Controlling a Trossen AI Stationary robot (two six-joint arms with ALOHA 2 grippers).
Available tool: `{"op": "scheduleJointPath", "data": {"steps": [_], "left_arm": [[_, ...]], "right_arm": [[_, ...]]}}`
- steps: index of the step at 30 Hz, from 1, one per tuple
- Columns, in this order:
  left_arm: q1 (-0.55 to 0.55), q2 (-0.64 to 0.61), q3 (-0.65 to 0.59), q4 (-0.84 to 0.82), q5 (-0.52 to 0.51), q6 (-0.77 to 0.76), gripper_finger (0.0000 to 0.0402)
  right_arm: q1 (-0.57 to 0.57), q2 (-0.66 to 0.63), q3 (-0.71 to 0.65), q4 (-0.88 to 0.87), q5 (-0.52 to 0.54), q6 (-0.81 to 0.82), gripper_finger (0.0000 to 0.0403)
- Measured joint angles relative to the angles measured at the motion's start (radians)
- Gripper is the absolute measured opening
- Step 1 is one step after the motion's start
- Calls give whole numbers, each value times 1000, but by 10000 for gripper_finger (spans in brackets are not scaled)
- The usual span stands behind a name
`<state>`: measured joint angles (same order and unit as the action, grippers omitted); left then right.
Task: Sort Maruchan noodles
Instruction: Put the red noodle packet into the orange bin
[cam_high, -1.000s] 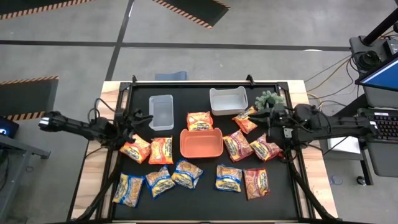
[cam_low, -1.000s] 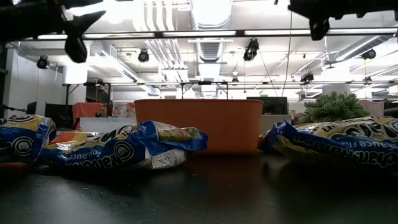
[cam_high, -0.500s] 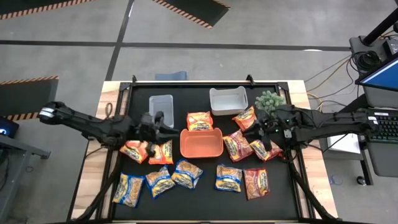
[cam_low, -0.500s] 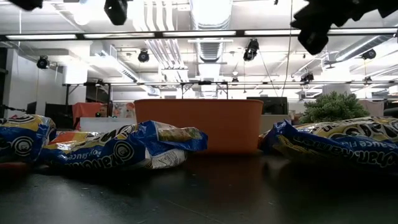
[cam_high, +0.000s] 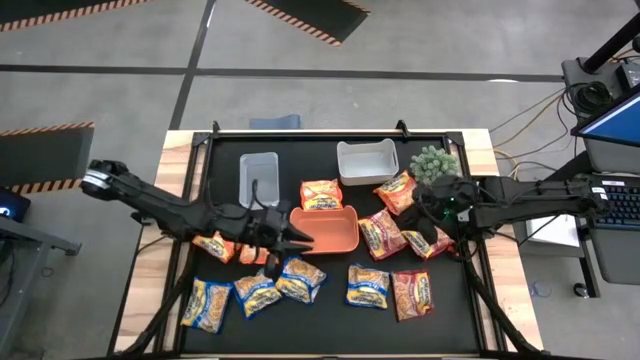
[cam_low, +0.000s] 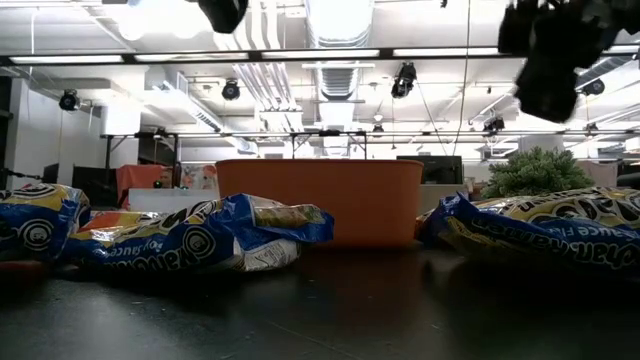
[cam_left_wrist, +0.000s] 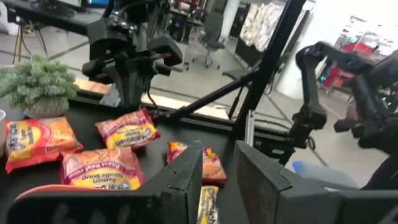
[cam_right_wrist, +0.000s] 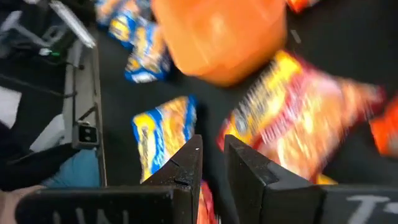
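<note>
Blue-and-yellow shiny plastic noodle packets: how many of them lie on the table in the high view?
4 blue-and-yellow packets, all in the front row: one at the left end, two next to it, one further right. The left arm hides no others.

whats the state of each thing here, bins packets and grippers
orange bin: upright, empty
clear bin: upright, empty
white bin: upright, empty
noodle packets: all lying outside the bins
left gripper: slightly open, empty, over the orange bin's edge
right gripper: slightly open, empty, above the packets

text: "Ramen Noodle Soup" | on: red packet (cam_left_wrist: 101, 168) | other packets' print: unreadable
</note>
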<state>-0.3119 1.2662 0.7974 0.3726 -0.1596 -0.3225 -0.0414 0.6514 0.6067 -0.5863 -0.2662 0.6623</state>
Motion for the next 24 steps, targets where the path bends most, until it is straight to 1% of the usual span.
{"op": "scheduleJointPath", "data": {"steps": [4, 7, 13, 18, 21, 24], "left_arm": [[0, 42, 22, -32, -5, 0, 77], [0, 63, 37, -42, -5, 0, 77], [1, 77, 44, -48, -14, 35, 77], [4, 77, 44, -48, -17, 88, 77], [6, 76, 44, -48, -64, 126, 77], [6, 76, 44, -48, -161, 160, 77]], "right_arm": [[0, 0, -2, -130, 2, 119, 59], [0, 0, -3, -170, 4, 131, 59], [0, 0, -2, -159, 4, 103, 59], [0, 4, -2, -102, 5, 99, 59], [0, 23, -2, -71, 49, 122, 59], [0, 58, -2, -73, 54, 135, 61]]}}
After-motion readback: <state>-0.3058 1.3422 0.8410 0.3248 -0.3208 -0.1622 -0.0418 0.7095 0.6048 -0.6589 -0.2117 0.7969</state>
